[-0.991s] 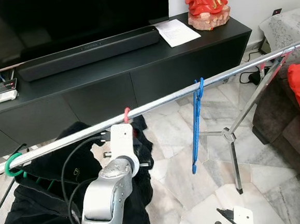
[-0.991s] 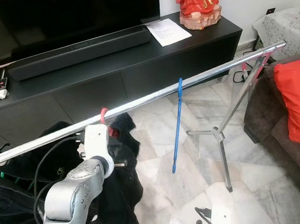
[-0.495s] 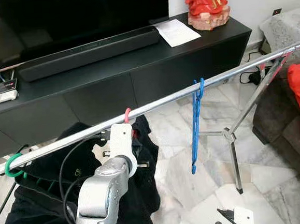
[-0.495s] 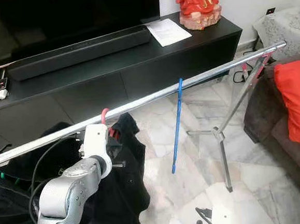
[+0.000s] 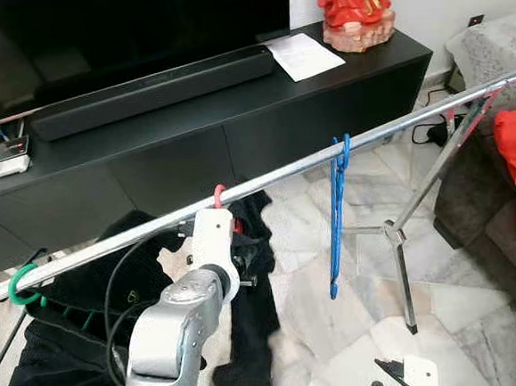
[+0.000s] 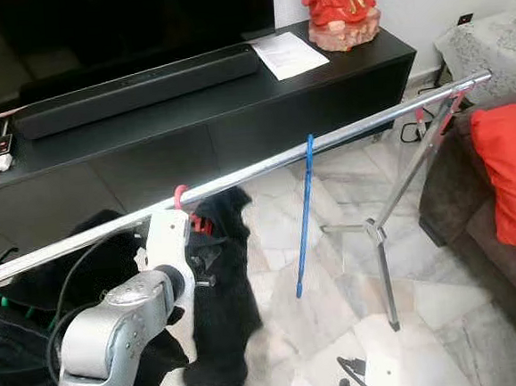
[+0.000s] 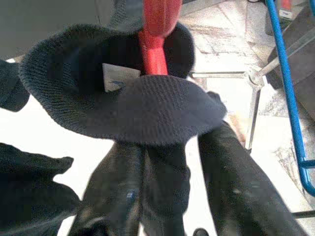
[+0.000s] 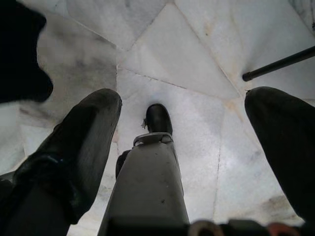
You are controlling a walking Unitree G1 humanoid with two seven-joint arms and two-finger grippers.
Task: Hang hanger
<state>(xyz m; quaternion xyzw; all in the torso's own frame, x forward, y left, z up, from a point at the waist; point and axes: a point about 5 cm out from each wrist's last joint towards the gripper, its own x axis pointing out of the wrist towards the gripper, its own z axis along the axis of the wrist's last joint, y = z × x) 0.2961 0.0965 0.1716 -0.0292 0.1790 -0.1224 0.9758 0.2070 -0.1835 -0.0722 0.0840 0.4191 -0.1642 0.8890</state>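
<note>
Under the rail: left hand (image 7: 167,162) raised just below the chrome rail (image 5: 275,178), its fingers (image 7: 236,182) standing apart on either side of the dark garment's collar.
Grip: fingers spread, with knit cloth draped across and between them; whether they bear on the cloth I cannot tell.
Task's thing: red hanger (image 7: 156,37), its hook (image 5: 218,193) already looped over the rail, the black garment (image 5: 249,310) hanging from it toward the marble floor (image 5: 367,327).
Direction from hand: hanger straight ahead and slightly above the fingertips, touching the collar they straddle.
Long axis: rail runs on a slant from the low near-left to the high far-right; the hanger's plane crosses it, the garment dropping straight down.
Neighbours on rail: blue hanger (image 5: 336,223) well to the right, green hook (image 5: 19,285) toward the low left end.
Nearer arm: the left, by far; right hand (image 8: 187,142) hangs low over the floor with fingers wide apart, holding nothing.
Judgement: hook looks seated, so the coming move is likely a straight pull back along the fingers' own line, away from the collar, without dragging cloth sideways along the rail.
</note>
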